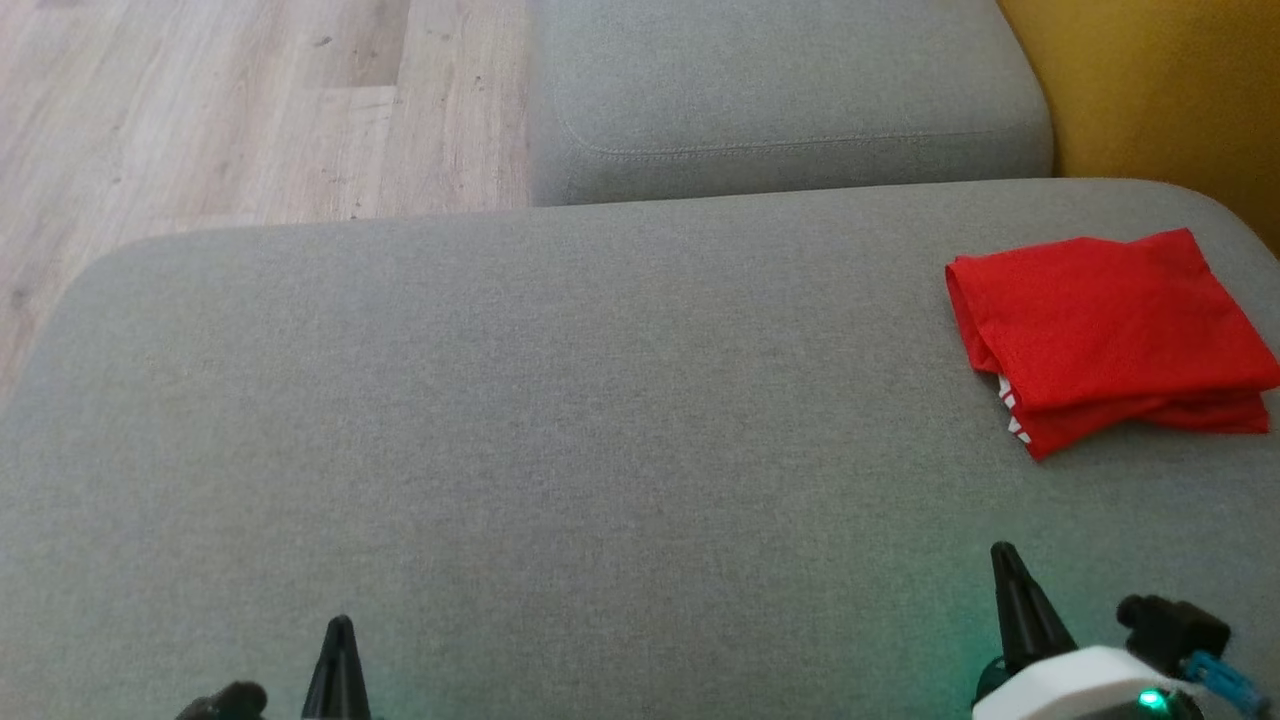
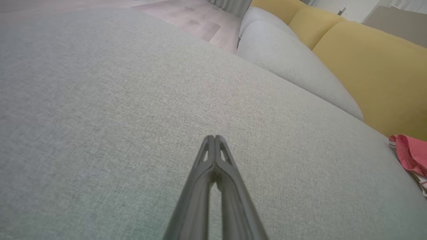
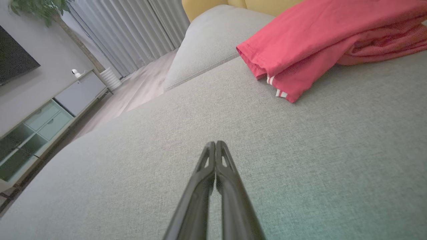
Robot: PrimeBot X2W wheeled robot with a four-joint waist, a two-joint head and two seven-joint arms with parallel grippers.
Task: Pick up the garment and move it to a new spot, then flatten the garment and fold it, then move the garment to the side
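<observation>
Big grey seat cushion (image 1: pixel 560 400) out in front, soft woven cloth, flat and smooth. Folded red garment (image 1: pixel 1105 330) lying on it at the far right, close to the cushion's right edge. Small white stripes poking out at the near left corner of the fold.

Low on the left, the left fingers (image 1: pixel 340 625), pressed tight together, holding nothing, well apart from the garment. Low on the right, the right fingers (image 1: pixel 1003 550), pressed tight together too, holding nothing, nearer the garment but not touching it. Tips just over the cloth or on it, hard to tell which. Little green light (image 1: pixel 1150 700) on the right wrist, with a soft green glow on the grey cloth beside it.

Behind, a second cushion (image 1: pixel 780 90), grey as well, with a stitched seam along its front. At the far right, the yellow back (image 1: pixel 1160 80) of the sofa. Pale wooden floor (image 1: pixel 200 110) to the left. Past the right fingers, long grey curtains (image 3: pixel 126 30), a leafy plant (image 3: pixel 36 8), a low cabinet (image 3: pixel 50 113) with drawers and open shelves, and a dark screen (image 3: pixel 13 60) on the wall.
</observation>
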